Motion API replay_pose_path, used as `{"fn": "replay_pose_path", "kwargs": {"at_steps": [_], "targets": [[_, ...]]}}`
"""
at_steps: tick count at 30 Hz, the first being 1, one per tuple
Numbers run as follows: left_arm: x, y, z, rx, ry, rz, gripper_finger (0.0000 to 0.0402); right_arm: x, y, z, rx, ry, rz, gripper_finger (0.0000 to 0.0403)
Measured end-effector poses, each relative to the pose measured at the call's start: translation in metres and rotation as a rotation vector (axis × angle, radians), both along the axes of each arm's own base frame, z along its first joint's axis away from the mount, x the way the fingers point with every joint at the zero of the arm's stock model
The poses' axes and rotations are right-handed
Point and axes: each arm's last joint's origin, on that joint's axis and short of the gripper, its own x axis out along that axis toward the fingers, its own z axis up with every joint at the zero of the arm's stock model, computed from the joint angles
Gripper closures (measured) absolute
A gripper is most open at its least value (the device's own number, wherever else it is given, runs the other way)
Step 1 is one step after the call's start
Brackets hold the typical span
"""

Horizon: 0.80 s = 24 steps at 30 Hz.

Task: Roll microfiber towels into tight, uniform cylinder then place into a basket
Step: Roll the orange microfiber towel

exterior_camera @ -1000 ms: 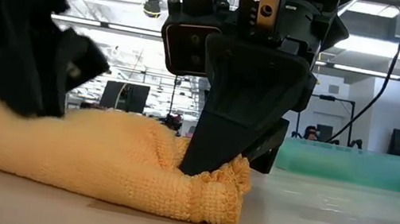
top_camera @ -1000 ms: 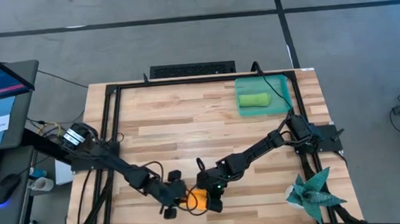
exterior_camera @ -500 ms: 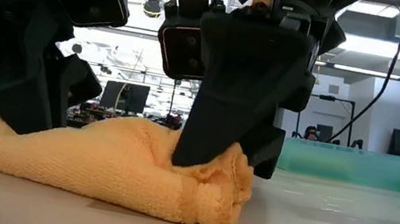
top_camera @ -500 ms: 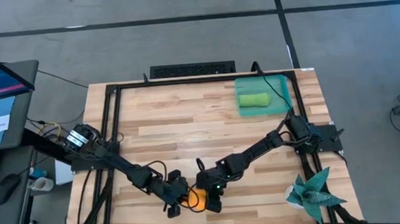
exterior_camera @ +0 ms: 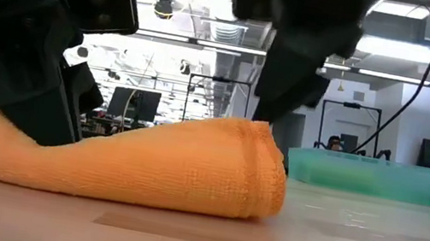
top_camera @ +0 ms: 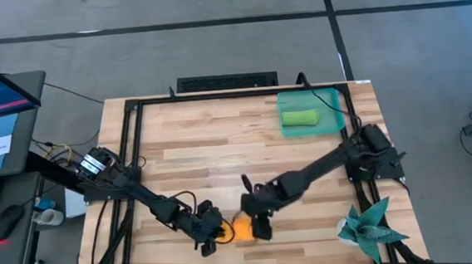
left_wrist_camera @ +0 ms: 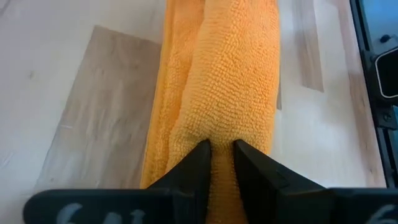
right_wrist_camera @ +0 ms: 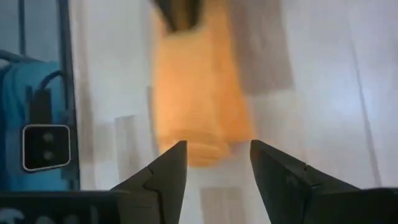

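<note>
Where walls rise: basket [top_camera: 331, 102] around rolled green towel [top_camera: 298, 119].

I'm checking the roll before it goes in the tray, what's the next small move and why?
Probably close the open right tool on the orange towel's free end: the left tool pinches only the other end, and the roll looks uneven.

The right gripper [right_wrist_camera: 214, 163] has opened and lifted off the orange towel [exterior_camera: 139, 160].
</note>
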Motion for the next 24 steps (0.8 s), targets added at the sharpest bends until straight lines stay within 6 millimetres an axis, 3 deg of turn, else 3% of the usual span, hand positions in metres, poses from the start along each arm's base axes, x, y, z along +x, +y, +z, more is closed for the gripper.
{"fn": "replay_pose_path", "kwargs": {"at_steps": [6,9,13,21,24], "targets": [[0.001,0.001,0.0,0.01,-0.008,0.015,0.0334,-0.003,0.043,0.007,-0.064,-0.231,0.167,0.0202],[0.001,0.001,0.0,0.009,-0.008,0.015,0.0334,0.002,0.052,-0.002,-0.055,-0.279,0.185,0.0209],[0.001,0.001,0.0,0.006,-0.01,0.017,0.0334,0.009,0.049,-0.015,-0.057,-0.269,0.164,0.0247],[0.001,0.002,0.0,0.034,-0.024,0.022,0.0334,0.015,0.031,-0.048,-0.056,-0.095,0.062,0.0381],[0.001,0.002,0.0,0.04,-0.028,0.021,0.0334,0.016,0.028,-0.057,-0.05,-0.038,0.02,0.0392]]}}
